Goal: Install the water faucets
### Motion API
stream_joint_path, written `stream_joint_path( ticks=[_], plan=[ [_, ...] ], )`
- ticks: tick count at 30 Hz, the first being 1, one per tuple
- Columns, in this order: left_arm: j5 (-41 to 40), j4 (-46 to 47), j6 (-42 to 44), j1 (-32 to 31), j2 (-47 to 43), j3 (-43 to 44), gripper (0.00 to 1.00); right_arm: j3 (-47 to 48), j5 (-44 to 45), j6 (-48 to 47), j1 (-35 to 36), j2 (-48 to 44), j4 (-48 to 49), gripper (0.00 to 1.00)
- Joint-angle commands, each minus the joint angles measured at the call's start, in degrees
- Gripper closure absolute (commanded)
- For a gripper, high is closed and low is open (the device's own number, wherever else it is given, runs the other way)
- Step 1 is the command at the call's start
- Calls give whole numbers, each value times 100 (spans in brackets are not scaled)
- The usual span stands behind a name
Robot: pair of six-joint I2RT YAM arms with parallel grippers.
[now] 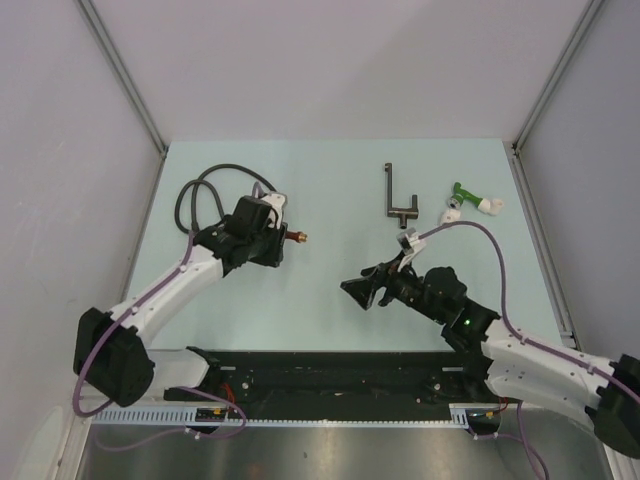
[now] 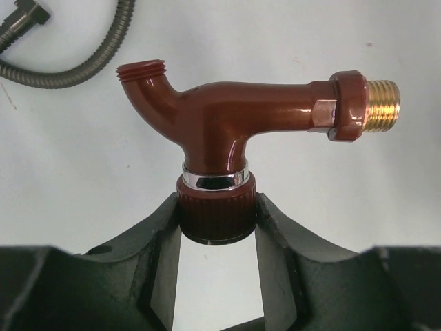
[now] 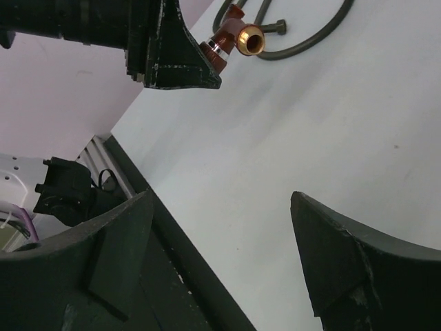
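Note:
A reddish-brown water faucet (image 2: 220, 124) with a brass threaded end is held off the table. My left gripper (image 2: 217, 210) is shut on its ribbed round cap. From above, that gripper (image 1: 278, 238) is left of centre, with the faucet's brass tip (image 1: 298, 237) pointing right. The right wrist view shows that faucet (image 3: 238, 36) small at its top edge. My right gripper (image 1: 358, 291) hangs open near the middle with nothing between its fingers (image 3: 331, 255). A green water faucet (image 1: 464, 192) with a white elbow fitting lies at the back right.
A coiled dark hose (image 1: 200, 195) lies at the back left, behind the left gripper. A dark metal L-shaped bracket (image 1: 397, 197) lies at the back centre. A small white fitting (image 1: 452, 213) sits beside the green faucet. A black rail (image 1: 330, 375) runs along the near edge.

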Motion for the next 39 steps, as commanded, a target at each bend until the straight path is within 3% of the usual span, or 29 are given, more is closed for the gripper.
stream_joint_path(
  ticks=[1,6,19,30,39],
  plan=[
    [131,156,-164,-192,-655,-326,100,13,-158,252,251,859,1688,15],
    [34,156,-226,-438,-1016,-449,100,136,-281,384,243,2019,2874,15],
    [87,226,-252,-473,-1543,-581,100,1208,-238,551,251,3865,3808,17],
    [131,227,-226,-473,-1702,-617,100,1849,53,595,260,4570,4037,24],
    [96,253,-182,-473,-1789,-625,100,2167,-132,779,295,5062,4213,39]
  ],
)
